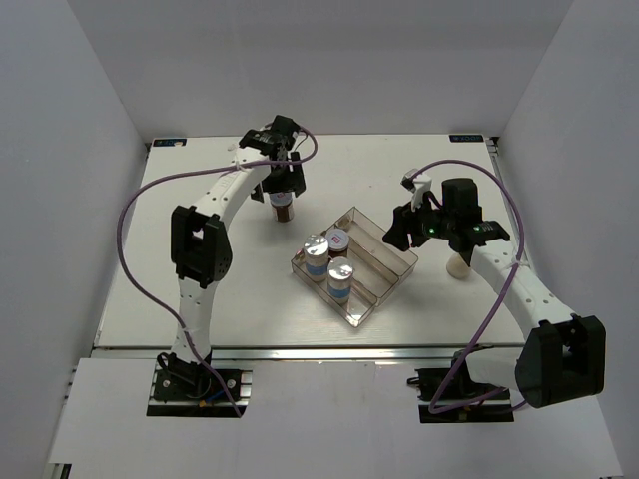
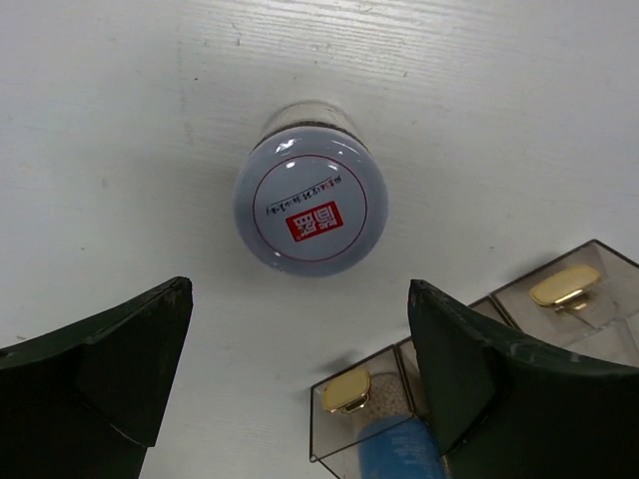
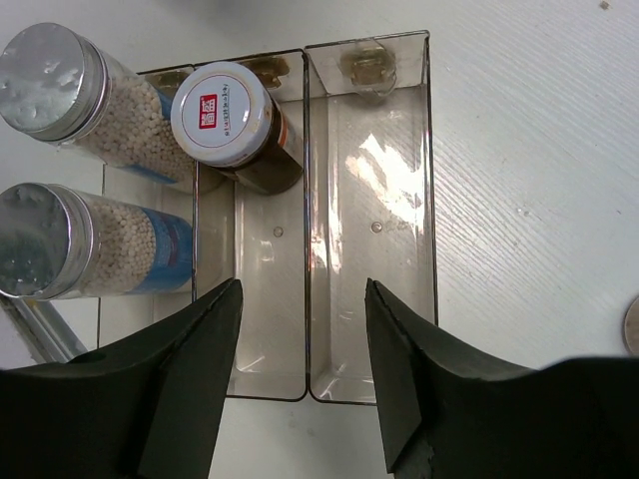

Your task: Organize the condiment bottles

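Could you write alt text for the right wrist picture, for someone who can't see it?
A clear three-lane tray holds two silver-capped jars in its left lane and one brown-filled jar in the middle; the right lane is empty. The right gripper hangs open over its near end.

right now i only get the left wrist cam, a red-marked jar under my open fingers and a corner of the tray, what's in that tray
observer: three jars. two silver-capped jars stand in one outer lane, and a brown jar with a red-marked lid stands in the middle lane
operator: any lane free
observer: yes, the other outer lane is bare from end to end
operator: where's the right arm
observer: the right gripper hangs open over the edge of the tray
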Controlling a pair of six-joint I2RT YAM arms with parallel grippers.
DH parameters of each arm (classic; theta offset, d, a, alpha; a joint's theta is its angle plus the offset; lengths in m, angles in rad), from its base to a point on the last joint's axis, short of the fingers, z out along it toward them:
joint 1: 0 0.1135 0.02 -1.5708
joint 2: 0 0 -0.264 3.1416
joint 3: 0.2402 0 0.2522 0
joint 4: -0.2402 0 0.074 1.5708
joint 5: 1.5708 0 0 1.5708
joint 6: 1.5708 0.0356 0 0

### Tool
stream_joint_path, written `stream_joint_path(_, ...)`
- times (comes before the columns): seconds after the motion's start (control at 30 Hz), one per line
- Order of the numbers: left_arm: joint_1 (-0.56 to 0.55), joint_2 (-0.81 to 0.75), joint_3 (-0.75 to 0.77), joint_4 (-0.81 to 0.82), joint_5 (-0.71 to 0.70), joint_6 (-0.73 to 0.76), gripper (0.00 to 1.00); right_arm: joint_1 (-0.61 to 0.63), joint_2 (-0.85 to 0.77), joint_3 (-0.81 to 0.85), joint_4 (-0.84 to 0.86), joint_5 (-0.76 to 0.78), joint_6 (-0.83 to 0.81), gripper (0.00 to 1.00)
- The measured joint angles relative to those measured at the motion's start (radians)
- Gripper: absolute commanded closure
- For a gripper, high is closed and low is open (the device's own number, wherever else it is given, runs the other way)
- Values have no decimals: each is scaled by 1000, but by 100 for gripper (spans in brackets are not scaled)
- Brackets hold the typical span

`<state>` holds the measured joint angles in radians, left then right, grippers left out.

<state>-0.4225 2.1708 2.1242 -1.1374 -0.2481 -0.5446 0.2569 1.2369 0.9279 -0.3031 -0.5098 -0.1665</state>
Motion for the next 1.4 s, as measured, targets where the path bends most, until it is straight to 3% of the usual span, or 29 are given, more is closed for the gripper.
stream_joint_path(0.37,13,109,16,-2,48,34,3,0,0,0,0,10,3,41)
stream_joint_path(0.97,22,115,-23,85,50,47,23,0,0,1,0,13,3,42)
stream_joint_path(1.1,22,115,-37,101,51,51,38,0,0,1,0,13,3,42)
stream_joint_path(1.23,22,114,-40,111,51,53,75,0,0,1,0,14,3,41)
stream_joint_path(1.3,22,113,-43,118,52,56,85,0,0,1,0,14,3,42)
stream_joint_path(1.33,22,112,-46,122,53,59,95,0,0,1,0,14,3,42)
stream_joint_path(1.4,22,106,-52,126,58,67,99,0,0,1,0,14,3,42)
